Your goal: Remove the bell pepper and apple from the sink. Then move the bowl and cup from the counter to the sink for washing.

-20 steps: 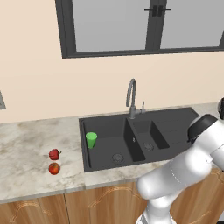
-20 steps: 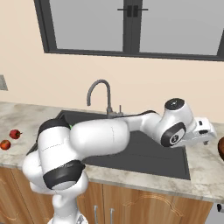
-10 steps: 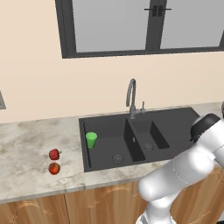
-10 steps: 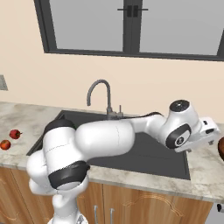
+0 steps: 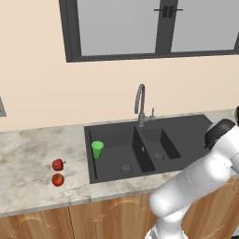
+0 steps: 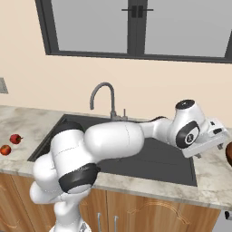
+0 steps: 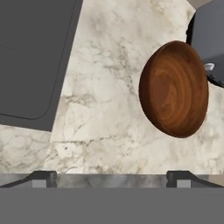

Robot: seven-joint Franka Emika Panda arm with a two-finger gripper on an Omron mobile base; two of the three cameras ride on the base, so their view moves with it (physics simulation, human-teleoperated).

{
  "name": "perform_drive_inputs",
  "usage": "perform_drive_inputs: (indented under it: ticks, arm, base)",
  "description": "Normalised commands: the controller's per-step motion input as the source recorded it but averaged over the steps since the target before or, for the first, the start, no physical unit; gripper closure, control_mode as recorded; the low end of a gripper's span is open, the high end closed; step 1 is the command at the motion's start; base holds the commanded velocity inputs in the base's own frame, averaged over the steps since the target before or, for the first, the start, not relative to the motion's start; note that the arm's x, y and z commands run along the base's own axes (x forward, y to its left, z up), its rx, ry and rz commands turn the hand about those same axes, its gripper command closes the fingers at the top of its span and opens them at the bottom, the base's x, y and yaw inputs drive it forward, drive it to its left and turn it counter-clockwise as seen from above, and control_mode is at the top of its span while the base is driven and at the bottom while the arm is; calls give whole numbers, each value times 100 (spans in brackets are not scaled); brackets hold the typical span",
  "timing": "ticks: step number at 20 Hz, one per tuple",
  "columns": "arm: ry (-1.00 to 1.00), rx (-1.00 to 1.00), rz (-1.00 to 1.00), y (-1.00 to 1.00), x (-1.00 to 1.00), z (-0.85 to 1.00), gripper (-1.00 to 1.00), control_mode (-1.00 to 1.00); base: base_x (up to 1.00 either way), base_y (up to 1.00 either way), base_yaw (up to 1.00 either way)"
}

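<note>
1. Hand view: the bowl [image 7: 175,89] is seen on the counter [image 7: 105,87], upright, brown wood grain, in the upper right of the frame. A dark grey object is touching or just behind its far right edge; what it is cannot be told.
2. Hand view: the gripper [image 7: 111,177] is hung above bare counter with its jaws spread wide; the two fingertips [image 7: 41,177] are seen far apart at the bottom, nothing between them. The bowl is ahead of the right fingertip, not touched.
3. Hand view: a corner of the sink [image 7: 35,57] is shown upper left, well apart from the bowl, marbled counter between them.
4. Right base view: the arm is stretched across the sink to the right side; the gripper [image 6: 209,149] is held over the counter just right of the sink's edge. The bowl [image 6: 229,154] is cut off by the right border, just beside the gripper.
5. Left base view: the cup [image 5: 97,149] is stood upright inside the large left basin of the sink [image 5: 186,128], near its left wall.
6. Left base view: the pepper [image 5: 58,164] and the apple [image 5: 58,179] are laid on the counter [image 5: 28,154] left of the sink, pepper behind apple, close together, both outside the basin.
7. Left base view: the faucet [image 5: 140,105] is mounted behind the divider between the two basins.
</note>
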Motion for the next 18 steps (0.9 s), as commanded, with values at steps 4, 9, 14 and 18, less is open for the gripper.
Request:
perform_drive_inputs:
  ticks: [4, 9, 14, 18]
  arm:
    - [3, 0, 0, -6, 12, -1, -100, -100]
    - [4, 0, 0, -11, 12, -3, -100, -100]
    - [0, 2, 0, -8, 6, -5, -100, -100]
    - [0, 7, 0, -6, 3, -7, -100, -100]
  base:
    - [0, 0, 0]
    - [0, 0, 0]
    - [0, 0, 0]
    - [0, 0, 0]
